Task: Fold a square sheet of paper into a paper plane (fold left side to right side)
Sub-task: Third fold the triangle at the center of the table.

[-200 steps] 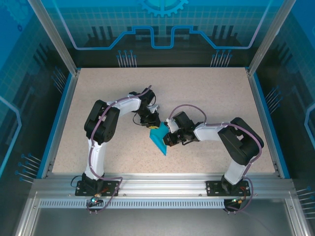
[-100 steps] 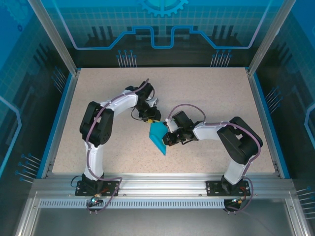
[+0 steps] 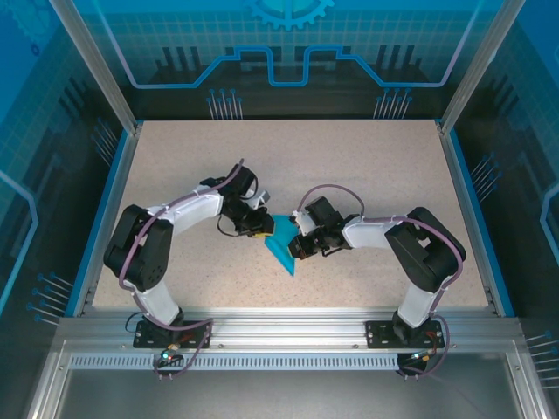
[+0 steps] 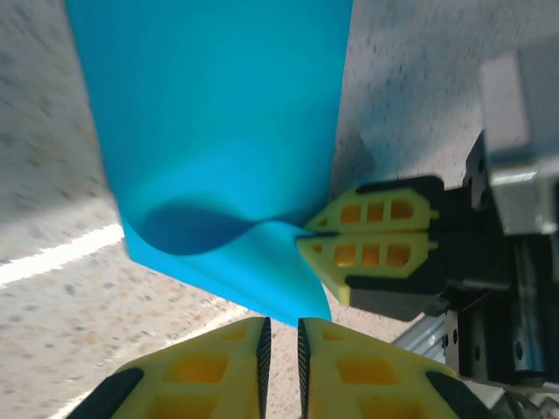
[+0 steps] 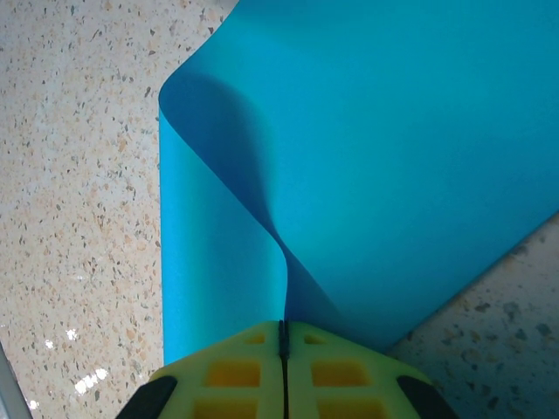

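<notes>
Swung out to the left, the left arm now holds its gripper higher over the speckled beige table [image 3: 367, 166] than a second ago, and the left gripper [image 3: 262, 229] has slid from the far end of the paper to its left edge. The right arm has hardly shifted.

Between the two tools lies the teal-blue paper plane [image 3: 281, 250], a sheet of thin paper, one edge curled over, near the middle of the table, with its sharp tip pointing toward the arm bases.

From the left wrist, the paper plane [image 4: 218, 131] shows as a flat sheet whose near edge curls up off the table. The left gripper [image 4: 282, 349] sits just short of that edge. Its yellow fingers [image 4: 201, 375] are all but pressed together (a thin slit remains), with nothing in between.

The right gripper [image 3: 294, 245] is clamped on the paper's right side. From the left wrist it [image 4: 321, 240] bites the lifted corner. From its own camera the right gripper [image 5: 282, 336] has its pads flush on a raised ridge of the paper plane [image 5: 393, 157], which bows upward from the pinch and casts a shadow on the layer beneath.
</notes>
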